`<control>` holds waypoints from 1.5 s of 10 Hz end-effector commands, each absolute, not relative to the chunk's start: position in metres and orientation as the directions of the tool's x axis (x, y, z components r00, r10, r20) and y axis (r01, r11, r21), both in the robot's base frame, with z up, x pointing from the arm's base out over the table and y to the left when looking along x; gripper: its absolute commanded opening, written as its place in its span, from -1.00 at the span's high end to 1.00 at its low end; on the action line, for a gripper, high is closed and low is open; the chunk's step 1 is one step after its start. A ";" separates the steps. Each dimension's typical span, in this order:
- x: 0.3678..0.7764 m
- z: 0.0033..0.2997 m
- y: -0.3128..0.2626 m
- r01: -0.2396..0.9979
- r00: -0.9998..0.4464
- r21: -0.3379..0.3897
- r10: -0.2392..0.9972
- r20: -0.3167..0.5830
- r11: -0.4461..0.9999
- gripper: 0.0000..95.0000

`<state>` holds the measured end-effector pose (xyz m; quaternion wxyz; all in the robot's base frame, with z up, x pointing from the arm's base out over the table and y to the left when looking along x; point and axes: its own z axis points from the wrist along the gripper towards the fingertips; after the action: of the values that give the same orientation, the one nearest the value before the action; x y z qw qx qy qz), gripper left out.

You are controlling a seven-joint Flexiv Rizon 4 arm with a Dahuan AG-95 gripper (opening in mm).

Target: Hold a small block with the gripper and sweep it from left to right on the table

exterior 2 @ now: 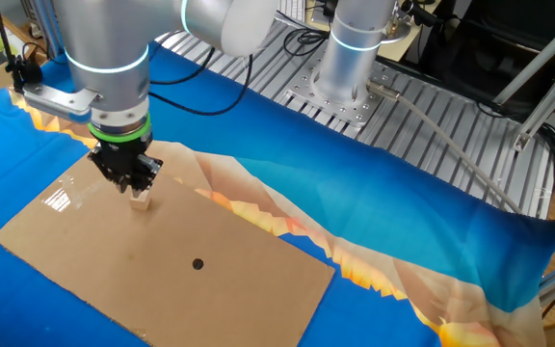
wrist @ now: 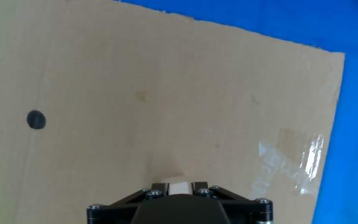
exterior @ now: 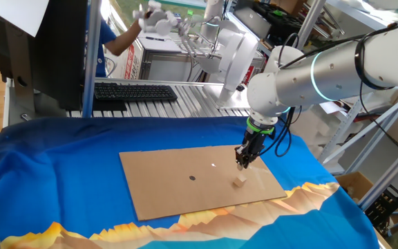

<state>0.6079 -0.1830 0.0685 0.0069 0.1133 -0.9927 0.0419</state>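
The small block (exterior: 239, 181) is a tiny pale beige cube on the right part of the brown cardboard sheet (exterior: 164, 183), which lies on the blue-clothed table (exterior: 61, 180). My gripper (exterior: 242, 164) points straight down over the block. In the other fixed view the block (exterior 2: 141, 200) sits right at the tips of the gripper (exterior 2: 129, 183). In the hand view the block (wrist: 179, 186) shows in the gap between the two black fingers (wrist: 156, 188), but the jaws are above it, not gripping it. Its lower part is hidden behind the gripper body.
A small dark round dot (exterior: 192, 178) marks the cardboard left of the block; it also shows in the hand view (wrist: 36, 120). A shiny tape patch (wrist: 291, 158) lies near the cardboard's edge. Behind the table is a grey slatted bench with a black keyboard (exterior: 135, 91).
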 end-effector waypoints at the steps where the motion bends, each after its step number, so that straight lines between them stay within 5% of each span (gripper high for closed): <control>1: 0.606 0.069 -0.183 -0.222 -0.975 -0.089 -0.223 -0.003 0.971 1.00; 4: 0.606 0.069 -0.183 -0.233 -0.971 -0.091 -0.237 -0.033 0.968 1.00; 5: 0.605 0.070 -0.183 -0.236 -0.970 -0.091 -0.240 -0.036 0.967 0.60; 12: 0.603 0.057 -0.177 -0.239 -0.969 -0.087 -0.243 -0.051 0.967 0.60; 13: 0.603 0.058 -0.178 -0.234 -0.970 -0.089 -0.240 -0.052 0.968 0.20; 15: 0.603 0.058 -0.178 -0.229 -0.971 -0.092 -0.235 -0.054 0.969 0.20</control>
<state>0.6020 -0.1783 0.0592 -0.0319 0.1166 -0.9917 0.0440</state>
